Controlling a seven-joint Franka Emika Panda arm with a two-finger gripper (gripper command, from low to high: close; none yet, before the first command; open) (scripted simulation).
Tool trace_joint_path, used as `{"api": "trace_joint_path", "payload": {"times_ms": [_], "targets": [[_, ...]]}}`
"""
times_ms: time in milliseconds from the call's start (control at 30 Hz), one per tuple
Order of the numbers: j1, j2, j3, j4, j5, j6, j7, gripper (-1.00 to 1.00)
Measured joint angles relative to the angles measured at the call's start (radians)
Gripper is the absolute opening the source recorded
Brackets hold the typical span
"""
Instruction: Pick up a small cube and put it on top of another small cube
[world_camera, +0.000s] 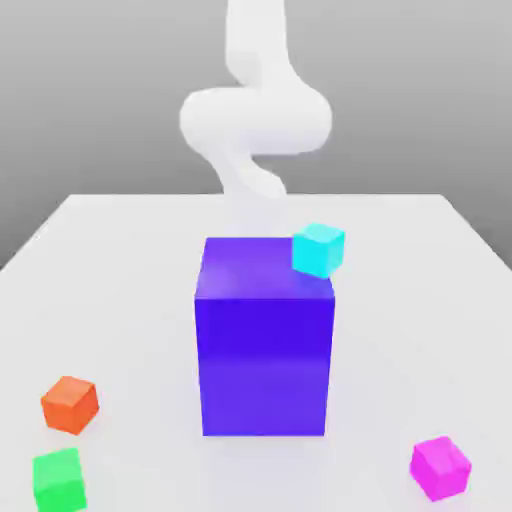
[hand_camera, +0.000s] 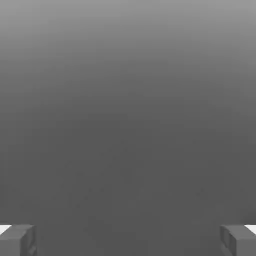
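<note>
Cubes (world_camera: 318, 250) — apart from open tool (hand_camera: 128, 240)

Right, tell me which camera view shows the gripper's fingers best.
The hand view shows them best: both fingers stand there, wide apart, with nothing between them. The exterior view shows the pale arm rising behind the big blue block, but I can't make out the fingers there.
</note>
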Motion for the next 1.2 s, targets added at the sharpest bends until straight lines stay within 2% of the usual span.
{"api": "trace_joint_path", "payload": {"times_ms": [567,733,933,1067,1100,1200], "targets": [[0.022,0.623,0.214,-0.043,-0.177,0.202,0.184,0.00],[0.075,0.802,0.232,-0.057,-0.211,0.263,0.225,0.00],[0.121,1.007,0.264,-0.074,-0.208,0.344,0.242,0.00],[0.181,1.151,0.203,-0.048,-0.266,0.444,0.289,0.00],[0.198,1.184,0.183,-0.041,-0.282,0.469,0.301,-1.00],[0.198,1.184,0.183,-0.041,-0.282,0.469,0.301,-1.00]]}}
